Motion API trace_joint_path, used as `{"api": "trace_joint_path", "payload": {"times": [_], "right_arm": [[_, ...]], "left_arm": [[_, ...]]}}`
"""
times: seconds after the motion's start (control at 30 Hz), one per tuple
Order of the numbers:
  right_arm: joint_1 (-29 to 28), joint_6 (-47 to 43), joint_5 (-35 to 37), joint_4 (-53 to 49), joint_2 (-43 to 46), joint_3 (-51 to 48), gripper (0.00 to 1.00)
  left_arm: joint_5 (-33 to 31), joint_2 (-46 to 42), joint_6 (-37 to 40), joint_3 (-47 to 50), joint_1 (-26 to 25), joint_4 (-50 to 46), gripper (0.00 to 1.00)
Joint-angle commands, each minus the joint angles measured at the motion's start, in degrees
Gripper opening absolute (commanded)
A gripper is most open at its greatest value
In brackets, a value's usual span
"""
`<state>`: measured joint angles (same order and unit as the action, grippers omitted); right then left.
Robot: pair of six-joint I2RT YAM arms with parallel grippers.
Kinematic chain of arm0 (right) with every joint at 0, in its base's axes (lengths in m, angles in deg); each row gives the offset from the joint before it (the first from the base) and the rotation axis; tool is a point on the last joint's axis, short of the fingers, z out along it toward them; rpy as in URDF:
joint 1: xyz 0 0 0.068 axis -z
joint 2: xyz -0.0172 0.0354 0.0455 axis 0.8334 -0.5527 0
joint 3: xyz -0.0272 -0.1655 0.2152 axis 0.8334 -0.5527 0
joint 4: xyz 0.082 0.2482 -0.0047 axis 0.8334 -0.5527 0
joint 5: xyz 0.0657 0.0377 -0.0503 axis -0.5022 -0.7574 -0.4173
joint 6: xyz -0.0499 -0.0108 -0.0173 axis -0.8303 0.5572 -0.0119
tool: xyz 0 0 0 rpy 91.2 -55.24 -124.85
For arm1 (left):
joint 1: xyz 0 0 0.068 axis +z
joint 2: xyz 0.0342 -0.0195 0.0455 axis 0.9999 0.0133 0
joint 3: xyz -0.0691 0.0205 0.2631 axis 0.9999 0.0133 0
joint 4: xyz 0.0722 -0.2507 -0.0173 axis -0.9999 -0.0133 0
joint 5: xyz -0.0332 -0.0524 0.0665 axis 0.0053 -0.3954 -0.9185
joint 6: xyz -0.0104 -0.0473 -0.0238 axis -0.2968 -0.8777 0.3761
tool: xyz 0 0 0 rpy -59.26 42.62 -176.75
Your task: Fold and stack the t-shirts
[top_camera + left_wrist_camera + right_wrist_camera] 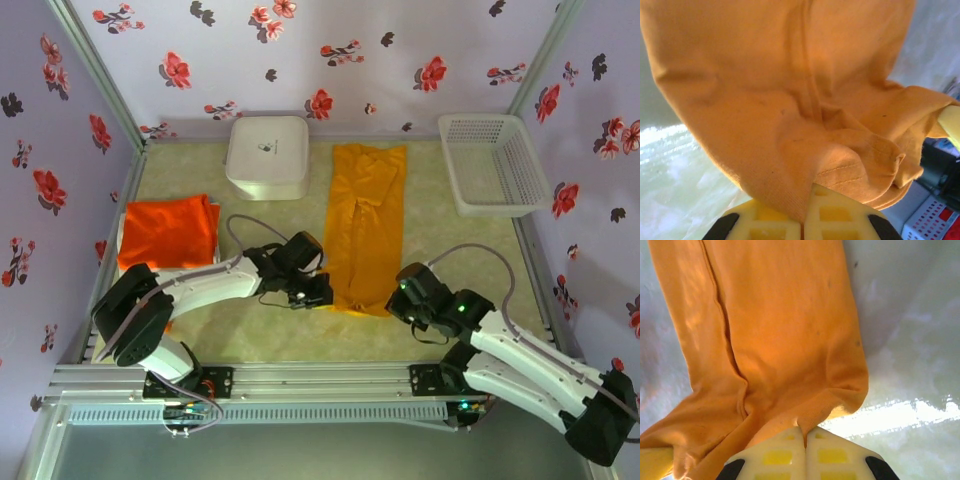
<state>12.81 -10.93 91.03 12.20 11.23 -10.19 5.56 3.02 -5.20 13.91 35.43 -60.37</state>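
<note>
Jaws pinching mustard shirt (365, 220), box (267, 155), basket (495, 168) beyond

No text I can read from here, just a small dark mark (267, 149) on the white box (285, 172) lid, too tiny for me to make out

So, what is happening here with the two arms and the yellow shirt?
Both arms are working on the mustard t-shirt, which lies as a long narrow strip down the middle of the table. The left gripper is shut on its near left corner and the right gripper is shut on its near right corner, probably to fold that end toward the back. A red-orange t-shirt lies folded at the left side.
</note>
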Motion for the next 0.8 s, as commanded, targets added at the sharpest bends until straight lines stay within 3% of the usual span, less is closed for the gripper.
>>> {"api": "trace_joint_path", "payload": {"times": [0.0, 0.27, 0.47, 0.77], "right_arm": [[3.0, -3.0, 1.5, 0.8, -0.4, 2.4, 0.0], [12.9, -11.8, -3.0, 3.2, -6.6, 8.8, 0.0], [20.2, -19.8, -9.2, 4.6, -16.4, 16.2, 0.0], [26.6, -27.0, -14.1, 6.8, -28.2, 24.3, 0.0]], "left_arm": [[-0.7, 0.3, 3.8, -2.5, 2.0, -1.2, 0.0], [1.0, 7.5, 11.7, -12.4, 6.3, -6.3, 0.0], [1.2, 12.5, 16.8, -19.7, 9.5, -10.2, 0.0], [1.2, 20.7, 24.0, -33.3, 14.2, -14.9, 0.0]]}}
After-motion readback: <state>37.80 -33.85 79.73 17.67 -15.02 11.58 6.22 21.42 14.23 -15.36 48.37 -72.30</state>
